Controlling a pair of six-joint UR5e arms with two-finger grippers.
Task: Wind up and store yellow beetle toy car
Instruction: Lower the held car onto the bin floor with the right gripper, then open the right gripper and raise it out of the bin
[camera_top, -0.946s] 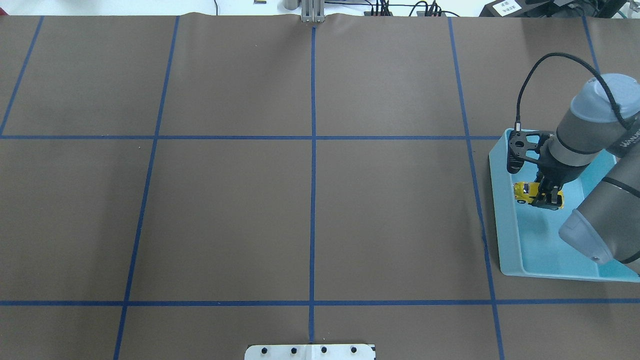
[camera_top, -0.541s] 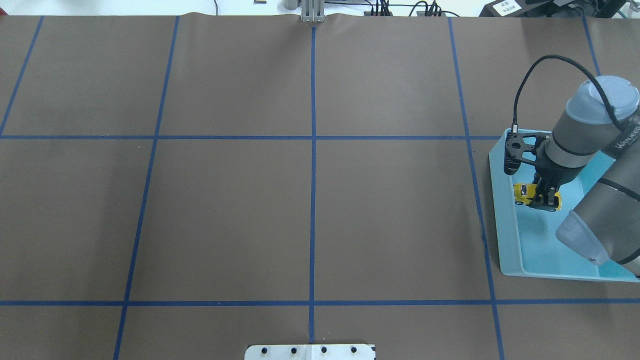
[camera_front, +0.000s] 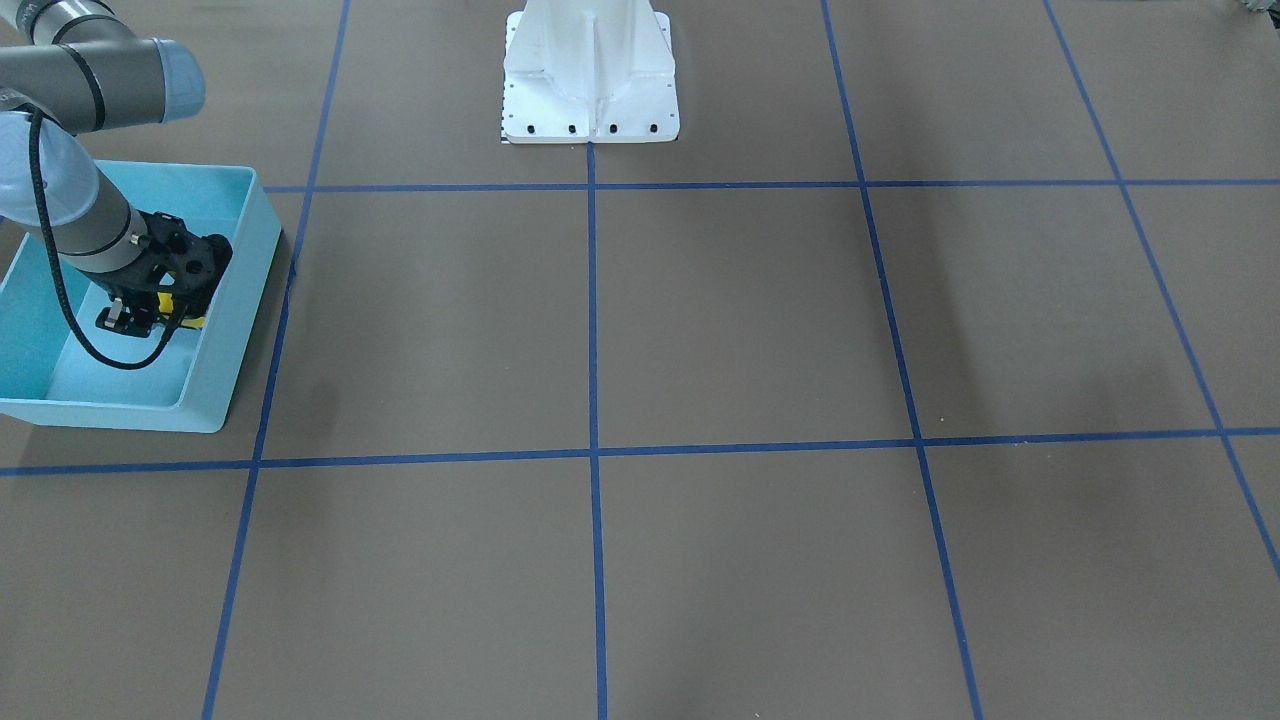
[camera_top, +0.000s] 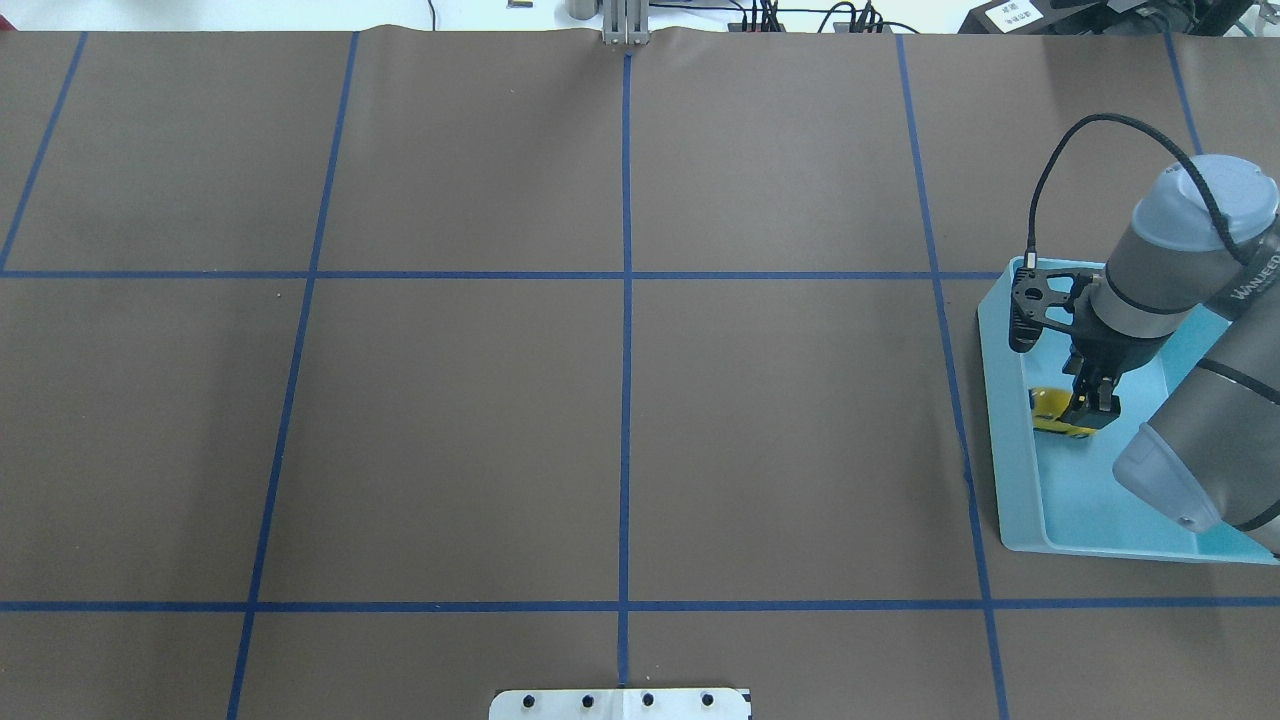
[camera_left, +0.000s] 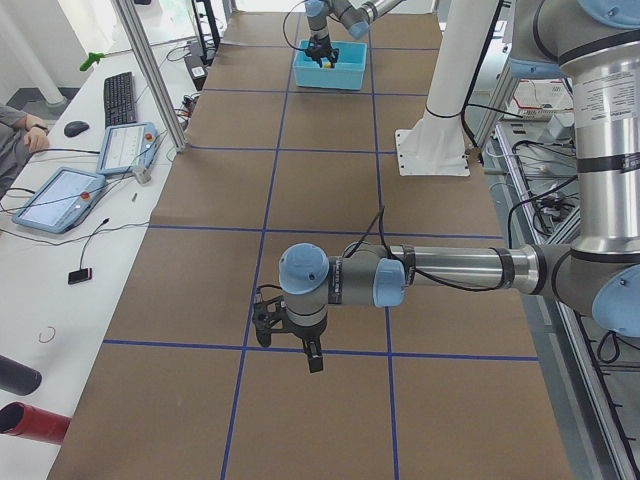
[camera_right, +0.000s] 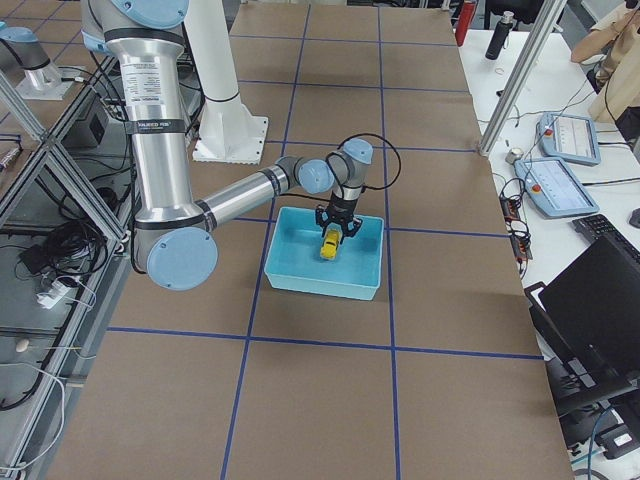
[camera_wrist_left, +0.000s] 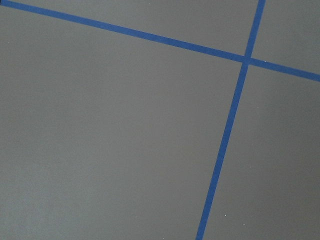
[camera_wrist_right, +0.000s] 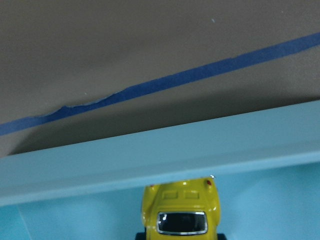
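Observation:
The yellow beetle toy car is inside the light blue bin, near its left wall. My right gripper reaches down into the bin and is opening to let go of the car. The right wrist view shows the car's rear just behind the bin wall. The car also shows in the front-facing view and in the exterior right view. My left gripper hangs over bare table far from the bin, seen only in the exterior left view; I cannot tell whether it is open or shut.
Brown table cover with a grid of blue tape lines. The robot's white base stands at the table's edge. The left wrist view shows only table and tape.
My right gripper is opening to let go of the car in the bin. The car now sits lower and is more hidden under the fingers.

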